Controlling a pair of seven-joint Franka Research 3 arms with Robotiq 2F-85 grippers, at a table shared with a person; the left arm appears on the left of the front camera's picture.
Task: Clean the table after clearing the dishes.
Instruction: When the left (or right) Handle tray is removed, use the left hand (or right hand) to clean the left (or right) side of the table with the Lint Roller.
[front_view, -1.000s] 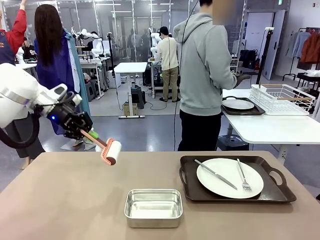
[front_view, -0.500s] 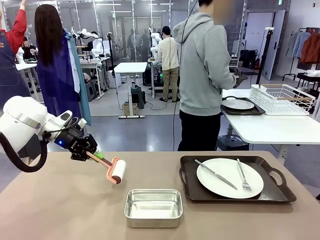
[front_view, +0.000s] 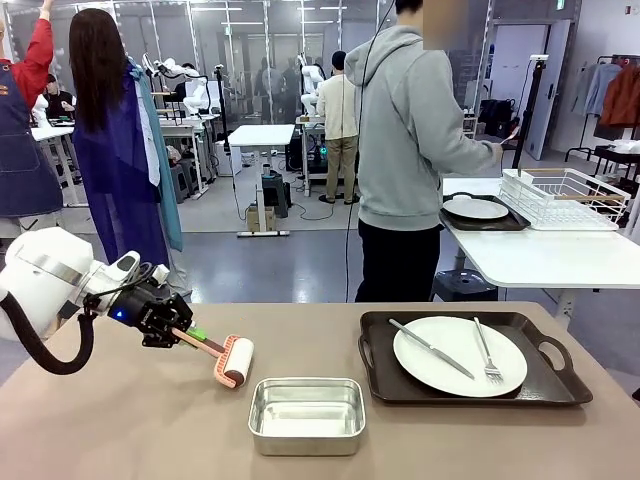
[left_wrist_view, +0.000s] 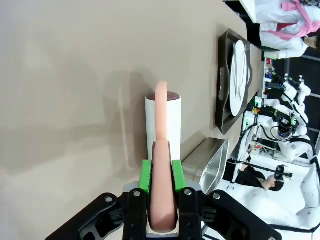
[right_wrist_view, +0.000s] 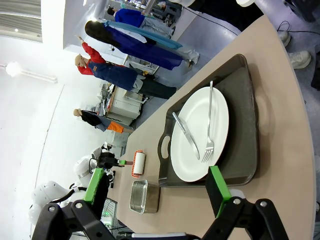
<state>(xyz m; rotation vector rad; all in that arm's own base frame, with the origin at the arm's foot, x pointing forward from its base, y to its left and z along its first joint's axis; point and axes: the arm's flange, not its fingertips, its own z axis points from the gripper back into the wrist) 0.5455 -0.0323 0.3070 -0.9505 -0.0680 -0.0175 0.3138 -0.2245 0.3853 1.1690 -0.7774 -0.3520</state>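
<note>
Dropping over the last second, the left gripper (front_view: 172, 328), pinched on the roller's pink handle, has brought the roller (front_view: 237, 361) from above the far edge down to the table (front_view: 110, 420), lower left of centre, just beside the tin (front_view: 306, 415); wiping looks about to begin. Right gripper (right_wrist_view: 156, 186) stands spread, empty. Right of centre, one tray (front_view: 548, 388) with its plate (front_view: 455, 352) remains uncleared; farther off, the person (front_view: 405, 150) stands by the other tray (front_view: 455, 222).

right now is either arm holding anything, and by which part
The left gripper is shut on the lint roller, clamping the end of its pink handle. The right gripper is open and empty.
</note>
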